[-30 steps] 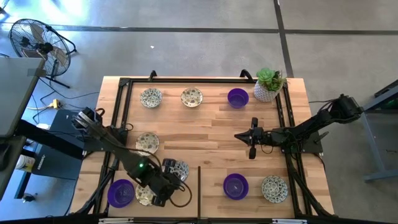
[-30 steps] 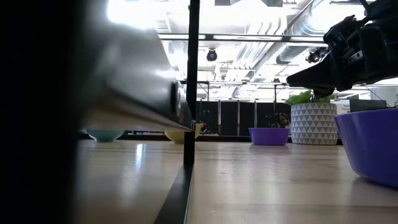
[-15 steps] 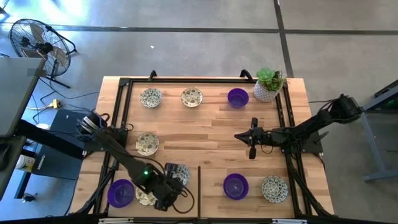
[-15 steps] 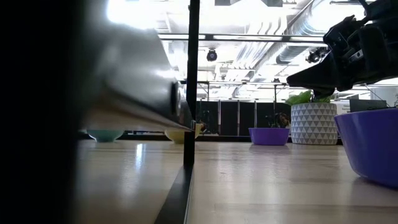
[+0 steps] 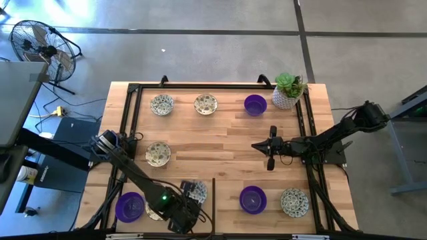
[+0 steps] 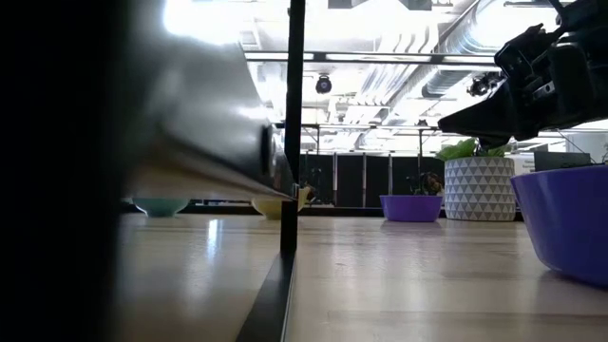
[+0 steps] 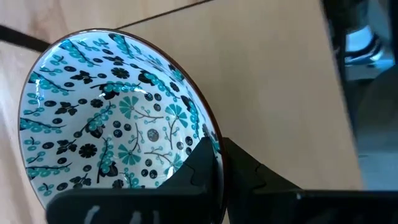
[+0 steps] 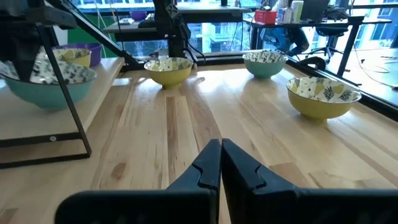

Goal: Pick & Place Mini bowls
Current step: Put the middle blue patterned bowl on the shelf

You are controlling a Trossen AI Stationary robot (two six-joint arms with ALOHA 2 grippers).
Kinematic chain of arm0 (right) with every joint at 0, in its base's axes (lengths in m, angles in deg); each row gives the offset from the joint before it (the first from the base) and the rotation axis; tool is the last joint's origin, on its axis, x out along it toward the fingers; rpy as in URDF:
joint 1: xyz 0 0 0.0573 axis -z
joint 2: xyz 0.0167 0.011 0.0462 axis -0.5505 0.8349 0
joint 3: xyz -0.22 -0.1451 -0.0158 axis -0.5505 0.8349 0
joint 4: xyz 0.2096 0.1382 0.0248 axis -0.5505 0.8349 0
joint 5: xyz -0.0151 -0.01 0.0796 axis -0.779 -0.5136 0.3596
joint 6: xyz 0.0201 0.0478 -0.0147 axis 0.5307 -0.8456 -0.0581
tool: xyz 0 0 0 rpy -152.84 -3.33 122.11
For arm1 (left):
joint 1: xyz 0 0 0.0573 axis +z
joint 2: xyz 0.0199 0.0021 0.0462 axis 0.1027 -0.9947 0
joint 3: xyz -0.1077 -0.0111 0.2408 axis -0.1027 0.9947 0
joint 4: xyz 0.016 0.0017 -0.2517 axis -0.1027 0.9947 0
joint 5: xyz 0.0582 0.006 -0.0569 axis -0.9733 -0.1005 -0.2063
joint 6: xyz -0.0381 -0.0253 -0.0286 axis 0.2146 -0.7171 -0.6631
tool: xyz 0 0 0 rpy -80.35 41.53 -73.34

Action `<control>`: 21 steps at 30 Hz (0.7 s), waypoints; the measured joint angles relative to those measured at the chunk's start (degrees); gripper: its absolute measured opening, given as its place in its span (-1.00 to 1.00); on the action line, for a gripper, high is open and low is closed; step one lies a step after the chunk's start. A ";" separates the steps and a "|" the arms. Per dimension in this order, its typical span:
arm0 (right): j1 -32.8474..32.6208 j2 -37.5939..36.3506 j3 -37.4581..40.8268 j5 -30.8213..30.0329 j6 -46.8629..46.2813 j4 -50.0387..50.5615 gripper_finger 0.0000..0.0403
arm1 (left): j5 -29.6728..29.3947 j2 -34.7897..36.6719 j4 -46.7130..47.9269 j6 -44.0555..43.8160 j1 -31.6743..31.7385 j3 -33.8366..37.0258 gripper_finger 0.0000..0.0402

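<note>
Left wrist view: left gripper pinches the glossy floral bowl's rim; right gripper shut, empty.

Wooden desk with a black frame along the edges. At its far right corner, green plant in a white patterned pot. On grey floor beyond the left corner, a fan and cables.
</note>
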State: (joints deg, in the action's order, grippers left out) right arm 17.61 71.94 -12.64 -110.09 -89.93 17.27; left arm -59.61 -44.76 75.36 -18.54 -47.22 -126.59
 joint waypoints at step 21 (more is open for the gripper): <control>0.00 0.00 0.04 0.06 -0.02 -0.48 -0.99 | 1.01 -0.02 -3.57 -2.44 -1.07 0.02 -0.89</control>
State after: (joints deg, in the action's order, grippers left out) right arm 17.61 71.94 -12.60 -110.03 -89.95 16.79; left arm -58.61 -44.78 71.79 -20.98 -48.29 -126.57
